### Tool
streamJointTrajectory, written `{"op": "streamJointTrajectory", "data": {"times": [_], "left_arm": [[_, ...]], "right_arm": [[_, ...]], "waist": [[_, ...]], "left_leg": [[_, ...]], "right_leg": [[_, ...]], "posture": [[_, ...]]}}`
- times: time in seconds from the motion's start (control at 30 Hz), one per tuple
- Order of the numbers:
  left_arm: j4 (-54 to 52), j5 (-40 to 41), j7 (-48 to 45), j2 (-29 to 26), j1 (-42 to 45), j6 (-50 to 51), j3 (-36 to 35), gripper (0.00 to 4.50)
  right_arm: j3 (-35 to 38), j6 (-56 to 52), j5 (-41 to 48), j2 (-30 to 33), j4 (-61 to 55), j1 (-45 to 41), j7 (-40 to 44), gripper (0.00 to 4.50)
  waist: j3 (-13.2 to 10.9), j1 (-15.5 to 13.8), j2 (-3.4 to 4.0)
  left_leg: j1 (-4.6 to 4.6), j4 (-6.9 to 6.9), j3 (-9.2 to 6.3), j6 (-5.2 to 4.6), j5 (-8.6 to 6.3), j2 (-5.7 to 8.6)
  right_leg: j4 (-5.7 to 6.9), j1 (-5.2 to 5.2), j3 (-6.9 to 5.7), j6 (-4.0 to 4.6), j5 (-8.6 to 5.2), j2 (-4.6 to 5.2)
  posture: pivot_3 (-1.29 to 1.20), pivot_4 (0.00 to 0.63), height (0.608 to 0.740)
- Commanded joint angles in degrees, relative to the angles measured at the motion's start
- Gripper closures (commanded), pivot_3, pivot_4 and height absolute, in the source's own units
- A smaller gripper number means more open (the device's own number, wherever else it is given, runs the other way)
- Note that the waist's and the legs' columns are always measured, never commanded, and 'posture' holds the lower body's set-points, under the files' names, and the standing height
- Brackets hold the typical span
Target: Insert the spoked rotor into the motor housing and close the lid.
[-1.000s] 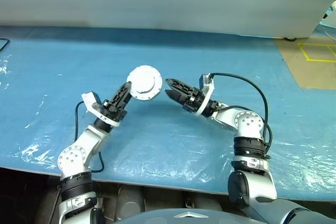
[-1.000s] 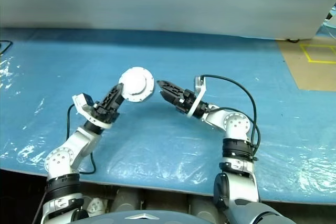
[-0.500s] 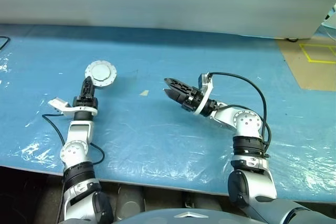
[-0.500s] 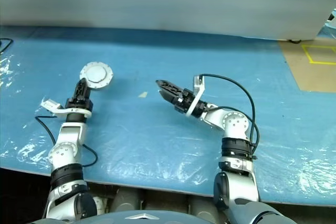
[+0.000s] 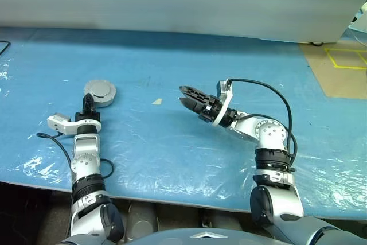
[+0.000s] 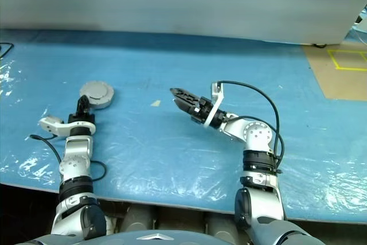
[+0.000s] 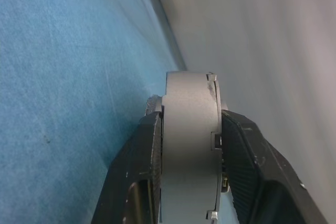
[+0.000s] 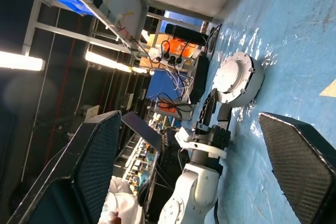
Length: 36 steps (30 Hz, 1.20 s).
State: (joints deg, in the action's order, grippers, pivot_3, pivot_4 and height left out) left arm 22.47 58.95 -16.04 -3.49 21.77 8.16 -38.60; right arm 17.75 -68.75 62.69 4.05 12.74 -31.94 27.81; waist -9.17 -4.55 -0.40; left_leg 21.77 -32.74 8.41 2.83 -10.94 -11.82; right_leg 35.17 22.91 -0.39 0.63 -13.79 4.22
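- Left wrist view: closed silver motor housing (image 7: 189,145), edge-on, pinched between the left gripper (image 5: 89,102) fingers.
- Right gripper (image 5: 186,96) hovers level, jaws spread, empty.

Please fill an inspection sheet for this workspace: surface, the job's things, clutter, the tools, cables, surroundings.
Surface: blue plastic sheet over the table, wrinkled and shiny.
Job's things: one closed round silver motor housing, held by its edge low over the sheet on the robot's left; its plain face shows. Loose wheel or lid: nothing seen.
Clutter: a small pale scrap near the middle of the sheet.
Tools: left tool shut on the housing, one finger on each flat face; right tool open, empty, held above the sheet.
Cables: black cable looping along the right arm; another by the left arm.
Surroundings: brown floor with yellow tape beyond the sheet's right end.
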Motion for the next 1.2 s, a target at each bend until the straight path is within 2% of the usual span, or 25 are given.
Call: {"op": "streamJointTrajectory", "data": {"times": [0.03, 0.17, 0.27, 0.3, 0.4, 0.5, 0.67, 0.93, 1.03, 1.2], "left_arm": [[0.7, -2.1, 1.1, -1.0, 0.1, -2.2, -0.7, 3.17], [1.8, -3.9, 2.8, -1.3, 0.6, -5.3, -1.6, 1.96], [3.2, -7.7, 5.4, -2.1, 1.4, -11.7, -2.6, 0.97], [3.4, -8.8, 6.2, -2.5, 1.6, -13.9, -3.0, 0.76], [2.6, -13.0, 6.7, -3.5, 1.1, -18.6, -2.1, 0.76], [-3.2, -15.7, 1.1, -4.5, -0.7, -20.3, 1.6, 0.76], [-13.5, -14.9, -8.3, -6.3, -3.6, -14.8, 8.8, 0.76], [-20.7, -23.2, -24.0, -14.3, -9.7, -8.0, 25.1, 0.76], [-22.4, -24.3, -27.9, -16.3, -10.9, -6.2, 28.3, 0.76], [-23.5, -25.5, -30.0, -17.3, -11.3, -5.5, 29.9, 0.76]], "right_arm": [[-0.4, 0.6, 0.3, 0.1, -1.0, -0.3, 0.8, 0.13], [-0.9, 0.7, 0.1, 0.4, -1.2, -0.1, 1.0, 0.13], [-1.5, 0.9, -0.3, 0.6, -1.4, 0.2, 1.2, 0.13], [-2.1, 1.3, -0.9, 0.8, -1.8, 0.3, 1.5, 0.13], [-4.7, 4.3, -4.3, 1.2, -3.9, 1.2, 2.3, 0.13], [-8.1, 10.8, -9.9, 1.1, -6.2, 1.5, 3.0, 0.13], [-12.7, 22.6, -19.0, 1.4, -7.3, 0.9, 5.0, 0.13], [-19.1, 36.7, -30.8, 3.8, -9.3, 2.0, 8.4, 0.13], [-20.6, 40.5, -34.6, 5.5, -10.9, 3.7, 8.8, 0.13], [-22.3, 47.3, -40.1, 8.8, -11.5, 7.6, 10.5, 0.13]], "waist": [[0.0, 0.0, 0.0], [0.0, 0.2, 0.0], [0.0, 0.3, 0.01], [0.0, 0.4, 0.01], [0.0, 0.5, -0.01], [0.0, 0.4, -0.02], [0.0, -0.1, -0.08], [0.0, 0.6, -0.07], [0.0, 0.7, -0.07], [0.0, 0.6, -0.07]], "left_leg": [[-0.03, -0.01, 0.0, 0.0, 0.0, 0.0], [-0.13, -0.01, 0.01, 0.0, 0.0, 0.0], [-0.17, 0.0, 0.01, 0.0, 0.0, 0.0], [-0.17, 0.0, 0.01, 0.0, 0.0, -0.02], [-0.17, 0.0, 0.01, 0.0, 0.0, -0.01], [-0.07, 0.01, -0.01, 0.0, 0.0, -0.02], [0.0, -0.01, -0.02, 0.0, 0.0, -0.02], [-0.01, 0.01, 0.04, 0.0, 0.0, -0.02], [-0.01, 0.04, 0.05, 0.0, 0.0, -0.04], [-0.02, 0.03, 0.07, 0.0, -0.01, -0.02]], "right_leg": [[0.01, -0.03, 0.01, 0.0, 0.0, 0.0], [0.02, -0.11, 0.03, 0.01, 0.0, 0.0], [0.02, -0.15, 0.03, 0.01, 0.0, 0.01], [0.02, -0.16, 0.02, 0.01, 0.0, 0.0], [0.0, -0.15, 0.03, 0.0, 0.0, 0.0], [-0.06, -0.1, -0.02, 0.0, 0.0, 0.0], [-0.03, -0.07, -0.09, 0.0, 0.0, 0.06], [0.0, 0.01, -0.02, 0.01, -0.01, 0.04], [0.02, 0.07, 0.01, 0.02, -0.01, -0.01], [0.03, 0.05, 0.04, 0.02, -0.01, 0.01]], "posture": [[0.0, 0.15, 0.74], [0.0, 0.15, 0.74], [0.0, 0.15, 0.74], [0.0, 0.15, 0.74], [0.0, 0.15, 0.74], [0.0, 0.15, 0.74], [0.0, 0.15, 0.74], [0.0, 0.15, 0.74], [0.0, 0.15, 0.74], [0.0, 0.15, 0.74]]}}
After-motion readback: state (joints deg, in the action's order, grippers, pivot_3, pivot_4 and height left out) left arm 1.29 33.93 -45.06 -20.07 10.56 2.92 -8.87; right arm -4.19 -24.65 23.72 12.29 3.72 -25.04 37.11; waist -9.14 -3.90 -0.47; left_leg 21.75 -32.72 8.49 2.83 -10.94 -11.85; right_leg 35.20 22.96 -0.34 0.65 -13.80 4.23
